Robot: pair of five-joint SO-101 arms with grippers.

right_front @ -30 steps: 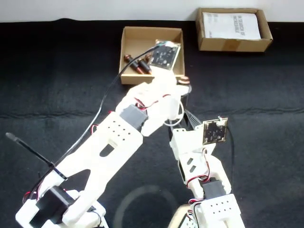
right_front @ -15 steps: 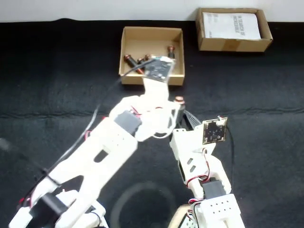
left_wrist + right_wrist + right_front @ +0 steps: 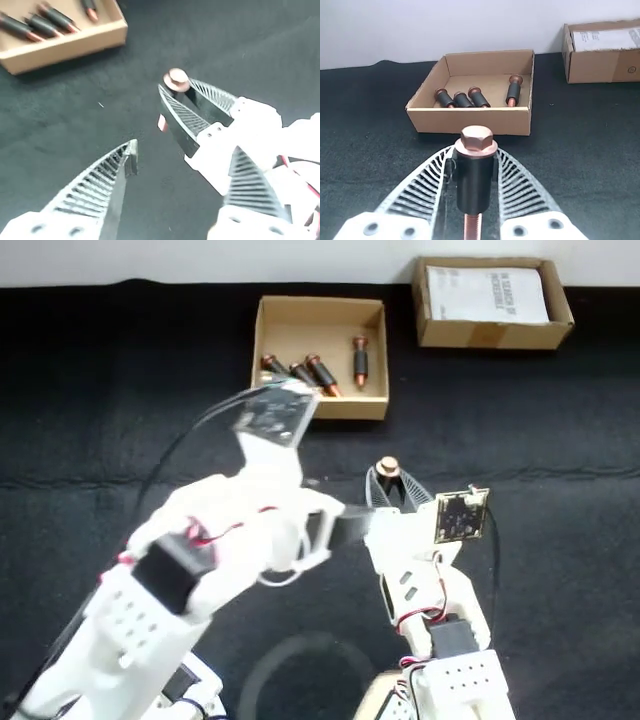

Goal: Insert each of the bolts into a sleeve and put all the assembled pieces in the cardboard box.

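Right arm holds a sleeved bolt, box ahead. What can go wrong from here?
1. The right gripper clamps the sleeve, not the bolt; tilting over the box may let the bolt slide out.
2. The open left gripper sits close beside it; the arms may collide.
3. Four pieces already lie in the box; a drop could bounce off them.

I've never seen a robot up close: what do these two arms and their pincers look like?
The left arm and right arm are blocky white plastic, with black motors and thin red and black wires. The left pincer and right pincer have pale ribbed fingers lined in black.
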